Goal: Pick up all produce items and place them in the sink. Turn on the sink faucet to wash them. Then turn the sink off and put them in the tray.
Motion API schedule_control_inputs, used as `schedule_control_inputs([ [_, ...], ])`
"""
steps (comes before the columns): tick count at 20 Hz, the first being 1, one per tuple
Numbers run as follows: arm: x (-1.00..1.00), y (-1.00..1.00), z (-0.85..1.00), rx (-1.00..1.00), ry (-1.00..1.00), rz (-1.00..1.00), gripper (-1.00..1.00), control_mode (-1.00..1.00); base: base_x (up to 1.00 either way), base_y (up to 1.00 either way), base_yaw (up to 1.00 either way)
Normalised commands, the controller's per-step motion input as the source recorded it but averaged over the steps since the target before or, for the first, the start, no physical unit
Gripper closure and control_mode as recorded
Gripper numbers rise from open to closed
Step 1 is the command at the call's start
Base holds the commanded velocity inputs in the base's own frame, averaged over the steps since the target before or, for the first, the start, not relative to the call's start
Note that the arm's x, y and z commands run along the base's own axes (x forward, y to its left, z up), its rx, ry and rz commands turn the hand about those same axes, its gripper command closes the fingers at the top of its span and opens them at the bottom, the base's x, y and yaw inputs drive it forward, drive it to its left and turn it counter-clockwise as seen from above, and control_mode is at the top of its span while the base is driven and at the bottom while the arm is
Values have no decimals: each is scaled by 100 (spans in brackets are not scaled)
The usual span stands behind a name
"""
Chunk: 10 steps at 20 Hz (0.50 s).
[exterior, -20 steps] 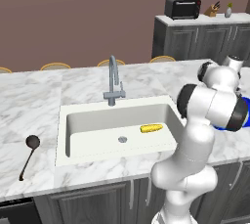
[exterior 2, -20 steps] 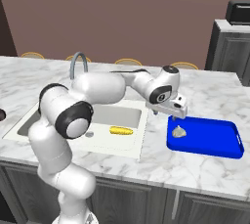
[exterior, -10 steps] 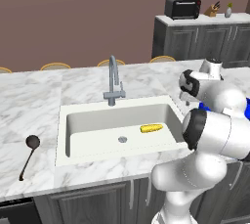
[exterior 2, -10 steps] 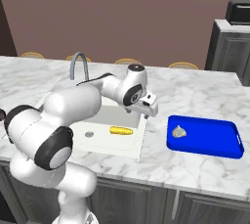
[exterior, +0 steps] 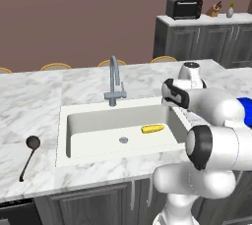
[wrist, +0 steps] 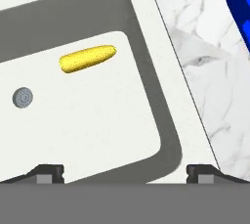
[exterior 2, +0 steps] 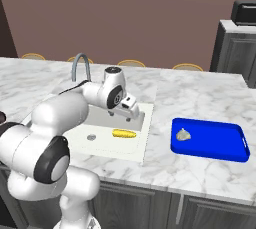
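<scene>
The sink (exterior: 118,130) sits in the middle of the desk (exterior: 34,101), with the faucet (exterior: 114,80) rising just behind its back rim. In the basin, the cob (exterior: 152,128) lies on the floor toward the right end, and the drain (exterior: 123,140) is just left of it, nearer the front. Over the sink's right rim hangs the pincer (exterior 2: 134,113), above and a little right of the cob. Well to the right, on the desk, lies the tray (exterior 2: 210,141), and the small item (exterior 2: 183,134) rests in its left end. Near the desk's left front edge lies the ladle (exterior: 28,156), well apart from the sink.
</scene>
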Motion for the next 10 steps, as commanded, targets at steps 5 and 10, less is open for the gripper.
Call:
schedule_control_inputs([
  [5, 34, 37, -12, 0, 13, -9, -100, -100, 0, 0, 0],
  [10, 41, 11, -36, 0, 11, -19, -100, -100, 0, 0, 0],
])
